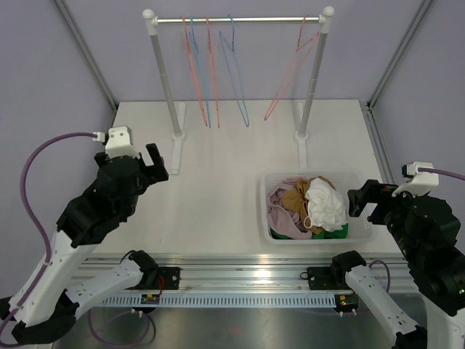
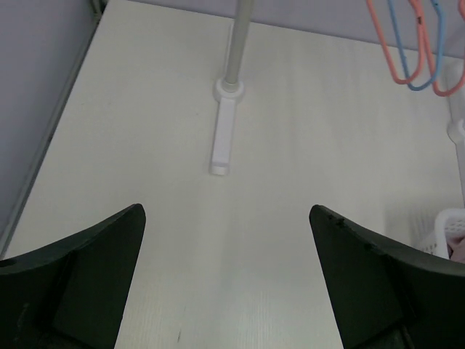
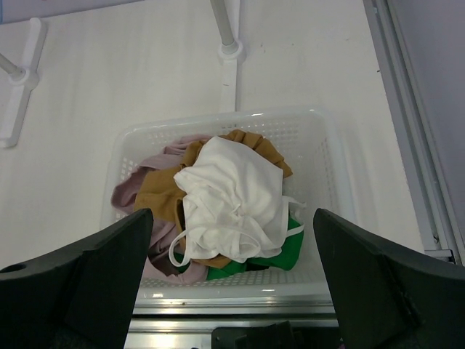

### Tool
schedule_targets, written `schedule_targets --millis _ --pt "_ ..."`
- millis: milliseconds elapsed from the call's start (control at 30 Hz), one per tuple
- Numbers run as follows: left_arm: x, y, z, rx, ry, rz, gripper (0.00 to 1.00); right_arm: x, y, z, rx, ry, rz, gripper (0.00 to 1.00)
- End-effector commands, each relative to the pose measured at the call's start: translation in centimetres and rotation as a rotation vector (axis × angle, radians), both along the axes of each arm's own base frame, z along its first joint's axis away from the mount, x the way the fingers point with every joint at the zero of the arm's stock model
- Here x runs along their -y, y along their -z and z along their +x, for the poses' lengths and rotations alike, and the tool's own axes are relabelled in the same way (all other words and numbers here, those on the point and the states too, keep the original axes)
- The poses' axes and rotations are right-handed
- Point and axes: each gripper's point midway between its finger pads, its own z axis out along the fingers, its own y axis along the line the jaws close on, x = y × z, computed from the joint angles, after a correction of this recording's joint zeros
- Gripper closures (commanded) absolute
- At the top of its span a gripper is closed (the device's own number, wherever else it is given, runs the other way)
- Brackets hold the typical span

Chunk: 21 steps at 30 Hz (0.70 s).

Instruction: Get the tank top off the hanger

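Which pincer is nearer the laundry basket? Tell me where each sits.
Right. The right pincer hovers at the basket's right rim; the left pincer is far off to its left.

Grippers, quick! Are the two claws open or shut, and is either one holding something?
Left gripper: open, holding nothing.
Right gripper: open, holding nothing.

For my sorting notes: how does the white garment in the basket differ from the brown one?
The white garment lies on top; the brown garment is partly buried beneath it. The white one shows thin strap loops; the brown one shows only folds. Both are crumpled inside the basket.
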Motion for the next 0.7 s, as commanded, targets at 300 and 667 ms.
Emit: schedule_targets --millis 300,667 --pt "-5.4 3.0 -4.1 0.003 -0.096 0.027 0.01 1.1 0.7 -1.0 -0.008 0.052 0.001 0.01" --pt "-5.6 3.1 -4.0 0.027 -0.112 0.017 0.01 0.8 1.1 -0.7 -0.022 0.043 -0.001 0.01"
